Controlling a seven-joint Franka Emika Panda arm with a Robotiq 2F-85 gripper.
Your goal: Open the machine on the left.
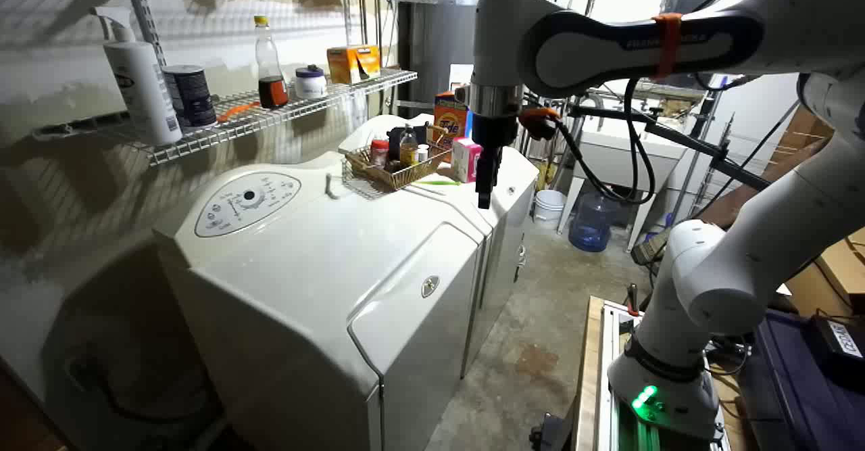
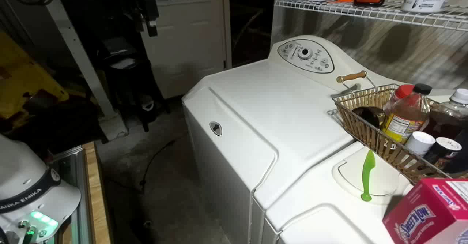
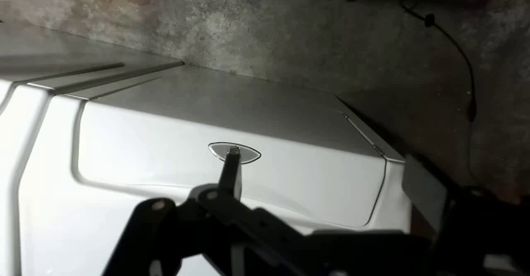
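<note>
The machine is a large white boxy appliance point(image 1: 297, 262) with a round dial on its sloped panel; it also shows in an exterior view point(image 2: 256, 101) and the wrist view point(image 3: 136, 139). Its front door point(image 1: 422, 363) is shut, with a seam around it and a small oval badge point(image 2: 216, 128) near its upper edge. My gripper point(image 1: 484, 197) points down, high and apart from the machine; it also hangs at the upper left of an exterior view point(image 2: 148, 21). In the wrist view the gripper point(image 3: 325, 162) is open and empty, its fingers wide apart, one overlapping the badge.
A basket of bottles point(image 2: 384, 138), a pink box point(image 2: 420, 214) and a green utensil point(image 2: 368, 174) are on the neighbouring white appliance. A wire shelf point(image 1: 290, 109) with bottles runs above. Concrete floor point(image 1: 527, 363) lies between the machine and the robot's bench point(image 1: 591, 370).
</note>
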